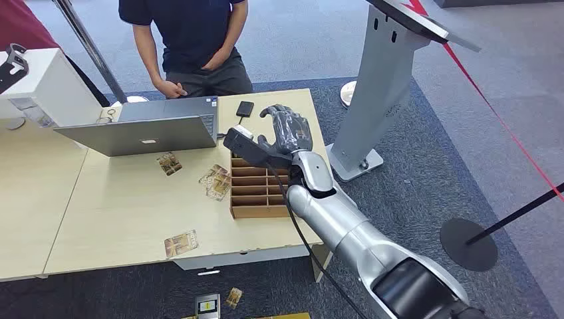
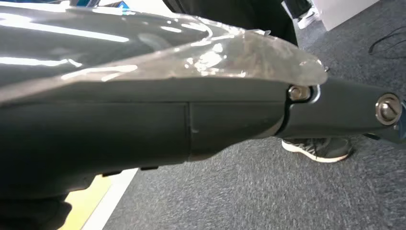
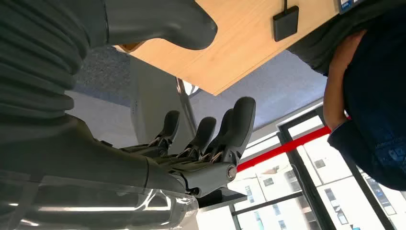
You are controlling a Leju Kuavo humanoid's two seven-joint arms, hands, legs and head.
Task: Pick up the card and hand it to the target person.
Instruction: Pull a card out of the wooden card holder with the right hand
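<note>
Landmark: the wooden compartment tray [image 1: 251,189] near the right end of my worktop [image 1: 120,206].

Far to the tray's left, a white box [image 1: 50,86] stands at the worktop's back edge. Nearer the tray and behind it, an open grey laptop [image 1: 156,126] faces the person [image 1: 193,40] at the far side.

Cards: one card [image 1: 169,163] lies left of the tray, just in front of the laptop; a small overlapping heap of cards [image 1: 216,181] lies just beside the tray's left wall; another card [image 1: 181,243] lies flat to the tray's left and towards me, near the worktop's front edge. One more card [image 1: 233,296] lies on the floor [image 1: 100,296] below that edge. None is held.

Behind the tray, a small black device [image 1: 245,108] lies flat close to the person.

My right hand [image 1: 287,129] hovers above the tray's far right corner, fingers apart and loosely curved, holding nothing; the right wrist view shows the fingers [image 3: 239,124] spread with the worktop edge beyond.

Right of the tray, off the worktop, a grey kiosk stand [image 1: 382,86] rises from the carpet.

My left hand: the left wrist view gives dark casing above carpet, so I cannot tell its state.
</note>
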